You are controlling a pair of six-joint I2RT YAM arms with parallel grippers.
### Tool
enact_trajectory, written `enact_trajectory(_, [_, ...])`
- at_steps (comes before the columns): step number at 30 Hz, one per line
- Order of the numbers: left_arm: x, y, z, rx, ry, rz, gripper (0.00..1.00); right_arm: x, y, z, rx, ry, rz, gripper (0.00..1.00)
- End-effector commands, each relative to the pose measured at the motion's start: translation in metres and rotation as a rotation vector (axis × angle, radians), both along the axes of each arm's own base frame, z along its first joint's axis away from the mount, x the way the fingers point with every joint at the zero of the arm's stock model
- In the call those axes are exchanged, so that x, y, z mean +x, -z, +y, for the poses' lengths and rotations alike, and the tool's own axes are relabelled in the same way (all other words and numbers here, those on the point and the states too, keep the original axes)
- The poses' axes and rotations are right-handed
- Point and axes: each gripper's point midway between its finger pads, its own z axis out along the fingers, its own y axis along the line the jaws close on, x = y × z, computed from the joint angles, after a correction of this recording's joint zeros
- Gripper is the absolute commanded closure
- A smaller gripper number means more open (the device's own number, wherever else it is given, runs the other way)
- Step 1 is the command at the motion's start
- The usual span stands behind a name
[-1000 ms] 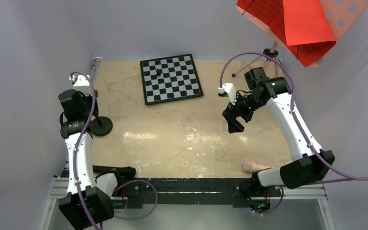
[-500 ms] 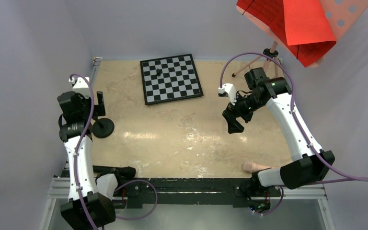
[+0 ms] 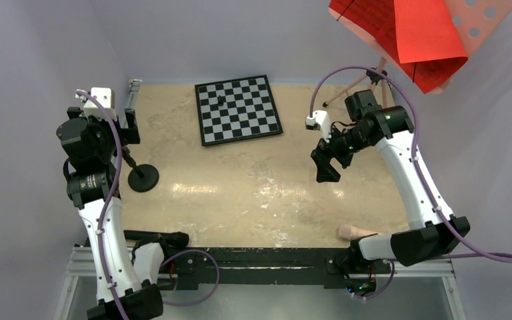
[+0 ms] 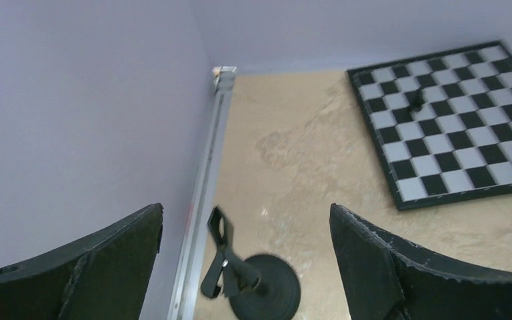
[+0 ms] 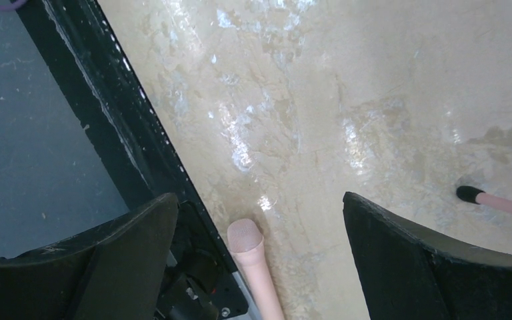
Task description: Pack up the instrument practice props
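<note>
The black round-base peg stand point(image 3: 143, 178) stands upright near the table's left edge. My left gripper point(image 3: 129, 130) hovers open above it and holds nothing. In the left wrist view the stand point(image 4: 265, 293) and its clip top sit below and between the wide-apart fingers of that gripper point(image 4: 245, 210). My right gripper point(image 3: 325, 168) hangs open over the right half of the table. The peach tube point(image 5: 252, 257) lies below its gripper point(image 5: 260, 197), at the front rail by the right arm's base point(image 3: 355, 231). The pink music stand point(image 3: 481, 20) carries red sheets point(image 3: 417, 37) at the back right.
A black-and-white chessboard point(image 3: 239, 109) with one small dark piece point(image 4: 417, 100) lies at the back centre. A metal rail point(image 4: 203, 200) and a wall run along the left edge. One pink tripod leg with a black tip point(image 5: 500, 203) rests on the table at the right.
My left gripper has opened, let go of the peg stand and risen back toward the left wall. The stand stays upright. The right arm shifted only slightly.
</note>
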Motion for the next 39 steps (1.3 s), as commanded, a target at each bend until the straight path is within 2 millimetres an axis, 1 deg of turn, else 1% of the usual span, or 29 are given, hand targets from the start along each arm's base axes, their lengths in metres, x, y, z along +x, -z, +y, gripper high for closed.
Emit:
enact_trajectory(1, [0.017,-0.067,-0.064,0.01,0.354,-0.212,0.01,-0.012,-0.034,0.007,0.083,-0.032,-0.13,0.01])
enact_trajectory(3, [0.02,-0.08,-0.106,-0.002,0.583,-0.259,0.04,-0.013,-0.028,-0.003,0.043,-0.014,-0.194,0.01])
enact_trajectory(5, [0.02,-0.088,-0.147,-0.051,0.809,-0.267,0.06,-0.003,-0.015,-0.022,-0.04,0.068,-0.267,0.01])
enact_trajectory(7, [0.02,-0.09,-0.186,-0.095,0.997,-0.243,0.07,0.012,-0.006,-0.047,-0.112,0.247,-0.326,0.01])
enact_trajectory(8, [0.02,-0.088,-0.211,-0.119,1.102,-0.221,0.08,0.014,-0.003,-0.056,-0.125,0.316,-0.327,0.01])
enact_trajectory(9, [0.021,-0.089,-0.226,-0.128,1.16,-0.21,0.09,0.013,0.0,-0.062,-0.123,0.36,-0.309,0.01])
enact_trajectory(10, [0.017,-0.089,-0.247,-0.121,1.231,-0.206,0.11,0.01,0.002,-0.068,-0.12,0.4,-0.285,0.01])
enact_trajectory(12, [0.014,-0.088,-0.28,-0.103,1.332,-0.208,0.12,0.001,0.003,-0.073,-0.099,0.454,-0.229,0.03])
enact_trajectory(15, [0.014,-0.079,-0.322,-0.101,1.433,-0.187,0.17,-0.006,-0.001,-0.085,-0.061,0.585,-0.196,0.05])
enact_trajectory(16, [0.014,-0.074,-0.335,-0.11,1.463,-0.175,0.2,-0.008,-0.002,-0.088,-0.055,0.609,-0.208,0.06])
enact_trajectory(18, [0.016,-0.061,-0.358,-0.135,1.495,-0.151,0.25,-0.008,-0.005,-0.104,-0.07,0.683,-0.272,0.09])
enact_trajectory(19, [0.021,-0.055,-0.367,-0.145,1.494,-0.151,0.28,-0.008,-0.007,-0.111,-0.078,0.707,-0.32,0.11])
enact_trajectory(21, [0.027,-0.043,-0.379,-0.188,1.484,-0.12,0.31,-0.004,-0.007,-0.12,-0.092,0.75,-0.385,0.19])
enact_trajectory(22, [0.031,-0.041,-0.384,-0.201,1.472,-0.123,0.32,-0.002,-0.007,-0.121,-0.088,0.768,-0.398,0.26])
enact_trajectory(24, [0.035,-0.037,-0.389,-0.213,1.448,-0.126,0.32,0.004,-0.008,-0.118,-0.055,0.788,-0.408,0.36])
enact_trajectory(26, [0.036,-0.032,-0.393,-0.24,1.43,-0.11,0.3,0.017,-0.011,-0.119,-0.023,0.828,-0.434,0.43])
enact_trajectory(27, [0.037,-0.03,-0.394,-0.24,1.423,-0.11,0.29,0.027,-0.014,-0.124,-0.018,0.874,-0.463,0.47])
enact_trajectory(28, [0.037,-0.029,-0.396,-0.239,1.425,-0.108,0.28,0.042,-0.019,-0.13,-0.002,0.93,-0.512,0.5])
enact_trajectory(30, [0.036,-0.028,-0.398,-0.238,1.43,-0.098,0.25,0.063,-0.023,-0.135,0.022,0.961,-0.578,0.5])
enact_trajectory(32, [0.034,-0.027,-0.399,-0.236,1.435,-0.077,0.24,0.084,-0.026,-0.135,0.052,0.96,-0.621,0.5])
enact_trajectory(37, [0.021,-0.02,-0.394,-0.19,1.468,-0.009,0.22,0.135,-0.026,-0.139,0.08,0.975,-0.675,0.36])
enact_trajectory(39, [0.017,-0.015,-0.39,-0.168,1.474,0.014,0.22,0.154,-0.025,-0.141,0.088,0.977,-0.692,0.36])
